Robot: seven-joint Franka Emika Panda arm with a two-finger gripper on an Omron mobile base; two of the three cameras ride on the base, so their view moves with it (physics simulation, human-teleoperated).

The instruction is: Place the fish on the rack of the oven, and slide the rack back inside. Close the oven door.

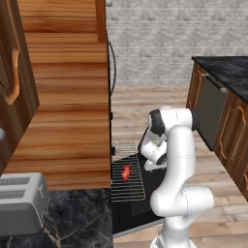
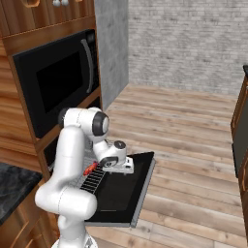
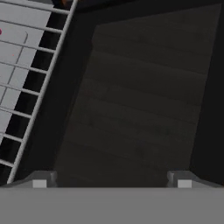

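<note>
The small red-orange fish (image 1: pixel 126 172) (image 2: pixel 89 169) lies on the silver wire rack (image 1: pixel 128 181) (image 2: pixel 93 180), which is pulled out over the open oven door (image 1: pixel 145 206) (image 2: pixel 127 193). The door lies flat, black with a dark window. The black oven (image 2: pixel 49 156) sits in the wood cabinetry, mostly hidden behind my arm. My gripper (image 1: pixel 154 166) (image 2: pixel 119 170) (image 3: pixel 112 180) hangs just above the door, to the right of the rack and fish. It is open, with nothing between its fingertips. In the hand view the rack (image 3: pixel 24 87) runs along the left and the door window (image 3: pixel 140 105) lies below.
A black microwave (image 2: pixel 58 80) sits above the oven. A grey toaster (image 1: pixel 22 203) stands on the dark marble counter (image 1: pixel 72 223) at the near left. Wood cabinets with a dark top (image 1: pixel 223 111) line the right side, with wood floor (image 2: pixel 193 145) between.
</note>
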